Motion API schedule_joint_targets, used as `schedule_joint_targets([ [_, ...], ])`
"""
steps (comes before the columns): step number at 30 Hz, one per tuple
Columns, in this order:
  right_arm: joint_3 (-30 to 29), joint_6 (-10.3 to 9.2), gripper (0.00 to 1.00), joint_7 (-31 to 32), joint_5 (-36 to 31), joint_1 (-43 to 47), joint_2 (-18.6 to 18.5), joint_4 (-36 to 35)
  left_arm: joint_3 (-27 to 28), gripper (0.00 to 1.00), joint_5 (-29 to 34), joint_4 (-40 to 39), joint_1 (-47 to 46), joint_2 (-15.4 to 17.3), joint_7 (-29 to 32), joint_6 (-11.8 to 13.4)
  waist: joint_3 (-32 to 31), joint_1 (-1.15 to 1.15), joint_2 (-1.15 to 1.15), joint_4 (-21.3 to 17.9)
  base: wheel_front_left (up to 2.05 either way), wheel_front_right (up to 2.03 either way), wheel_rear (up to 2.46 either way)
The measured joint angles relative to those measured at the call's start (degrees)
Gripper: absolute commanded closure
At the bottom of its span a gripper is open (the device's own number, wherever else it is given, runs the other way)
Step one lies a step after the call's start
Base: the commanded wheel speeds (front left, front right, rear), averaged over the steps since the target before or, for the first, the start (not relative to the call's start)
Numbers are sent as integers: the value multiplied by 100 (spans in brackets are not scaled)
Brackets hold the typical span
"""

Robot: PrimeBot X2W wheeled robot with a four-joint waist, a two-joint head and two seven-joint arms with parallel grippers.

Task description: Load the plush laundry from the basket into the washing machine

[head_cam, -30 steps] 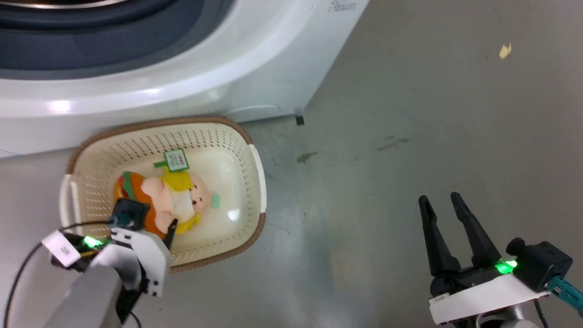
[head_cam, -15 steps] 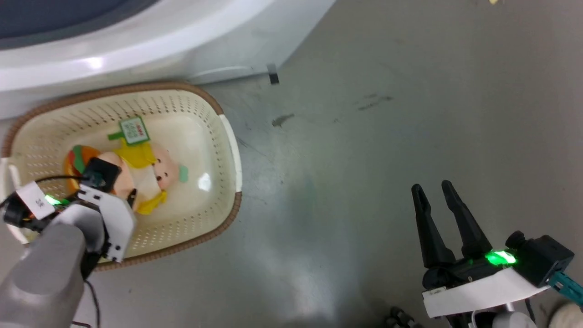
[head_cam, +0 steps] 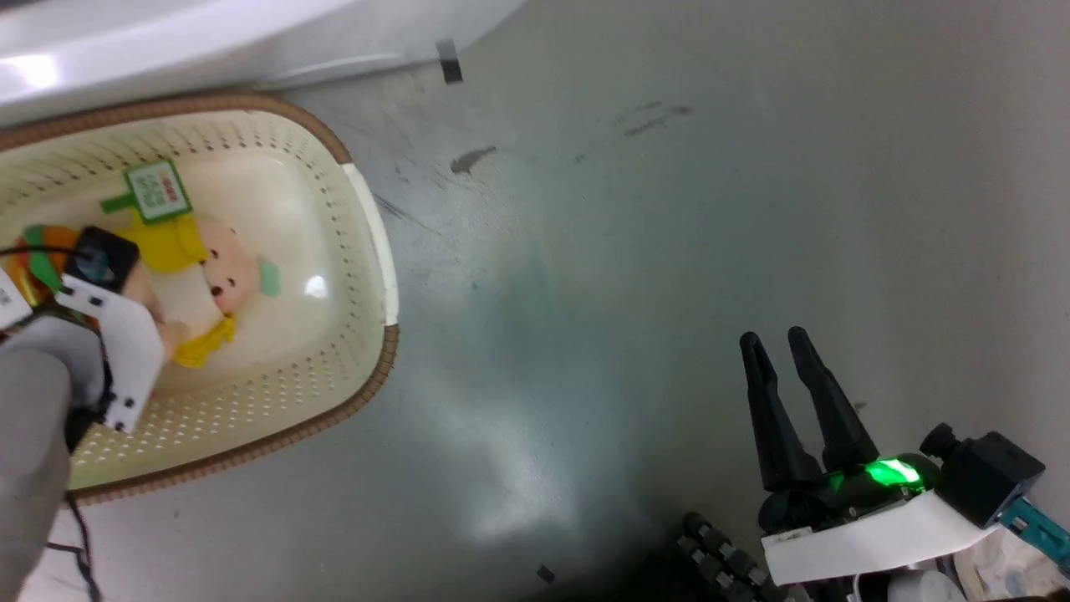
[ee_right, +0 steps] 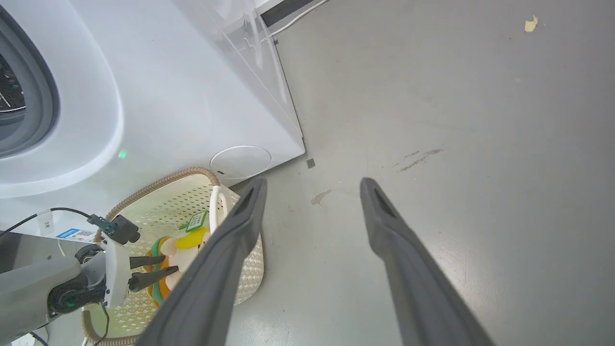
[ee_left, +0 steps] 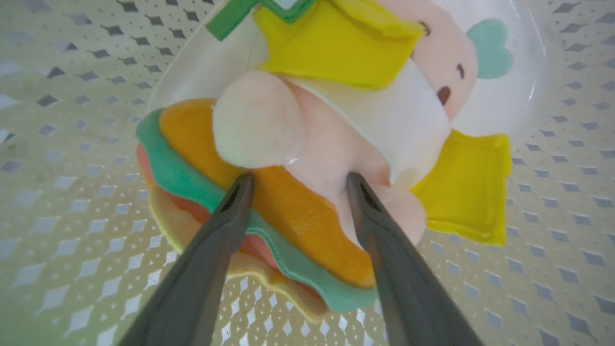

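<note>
Just behind the basket [head_cam: 386, 276], on grey floor [head_cam: 669, 209]: white washer [ee_right: 158, 86]. Well right of the basket, above bare floor: right gripper [head_cam: 773, 337], fingers apart, holding nothing. Down inside the basket: left gripper [ee_left: 295, 180], fingers spread, tips set on the toy [head_cam: 219, 269], orange-and-pink body between them, not yet clamped. Toy lying on the basket's bottom, face toward its right wall. Toward the basket's back wall, at the toy's yellow part: green-white tag [head_cam: 155, 191].

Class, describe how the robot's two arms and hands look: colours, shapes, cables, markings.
The left hand and right hand each have two long dark tapering fingers, a white housing, a green light and a black camera block. The left has a grey forearm, black cable, white label; the right a teal plug.
</note>
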Motion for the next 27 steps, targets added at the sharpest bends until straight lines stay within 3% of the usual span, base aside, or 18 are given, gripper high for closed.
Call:
schedule_joint_targets([
  [7, 85, 0, 0, -77, 278, -15, 0, -56, -288, 4, -149, 298, -436, 170, 154, -11, 360, 0, 0, -142, 0, 0, 0],
  [8, 90, 0, 0, -83, 328, -41, 0, -58, -332, 96, -181, 324, -486, 197, 158, -36, 411, 0, 0, -162, 0, 0, 0],
  [9, 97, 0, 0, -91, 372, -78, 0, -57, -375, 100, -207, 354, -538, 224, 159, -52, 459, 0, 0, -181, 0, 0, 0],
  [14, 160, 0, 0, -155, 541, -224, 0, -19, -524, 100, -419, 537, -688, 357, 105, -101, 603, -1, 0, -335, 0, 0, 0],
  [18, 66, 0, 0, -203, 536, -255, 0, 11, -590, 100, -624, 734, -709, 278, 30, -102, 498, 0, 0, -334, 0, 0, 0],
  [27, -431, 0, 0, -204, 63, -250, 0, 221, -614, 100, -909, 992, -119, -461, -580, -101, -406, 0, 0, 3, 0, 0, 0],
])
